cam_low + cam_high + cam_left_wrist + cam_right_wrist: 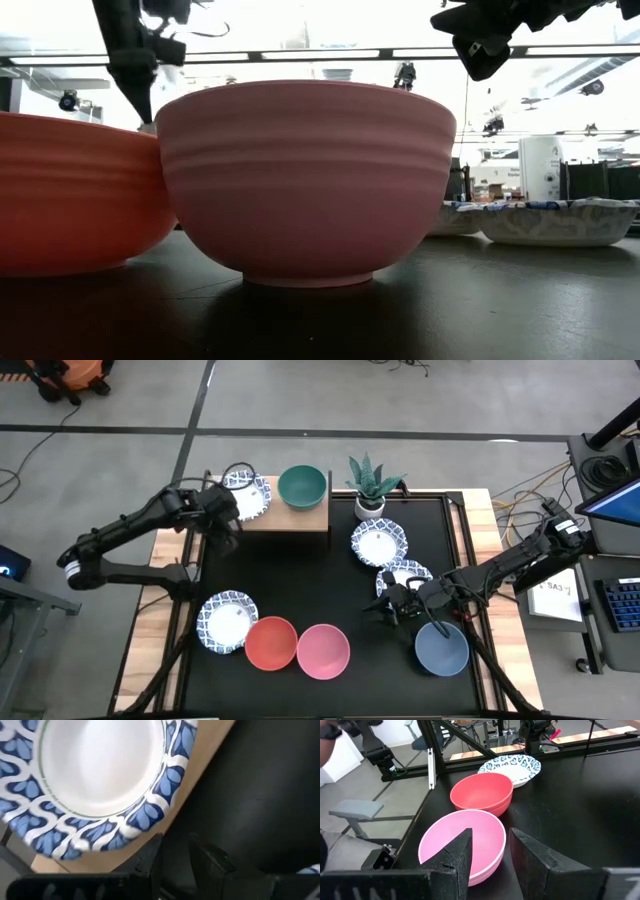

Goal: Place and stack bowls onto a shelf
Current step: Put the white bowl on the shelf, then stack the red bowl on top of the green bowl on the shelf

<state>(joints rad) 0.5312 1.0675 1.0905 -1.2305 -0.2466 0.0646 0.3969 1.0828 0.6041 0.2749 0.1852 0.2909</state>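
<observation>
The light-wood shelf (290,518) stands at the table's far left. On it sit a white bowl with a blue patterned rim (247,495) (100,775) and a green bowl (302,486). My left gripper (230,532) (175,852) is open and empty, just off the shelf's near left edge, beside the patterned bowl. My right gripper (380,607) (490,852) is open and empty over the table's middle, pointing at the pink bowl (323,651) (462,842). The red bowl (271,643) touches the pink one. The grey-blue bowl (441,648) sits near right.
Three more blue-rimmed white bowls rest on the black table: one near left (228,622) and two at right (379,542) (404,578). A potted plant (370,485) stands beside the shelf's right end. The pink bowl (305,180) fills the low view.
</observation>
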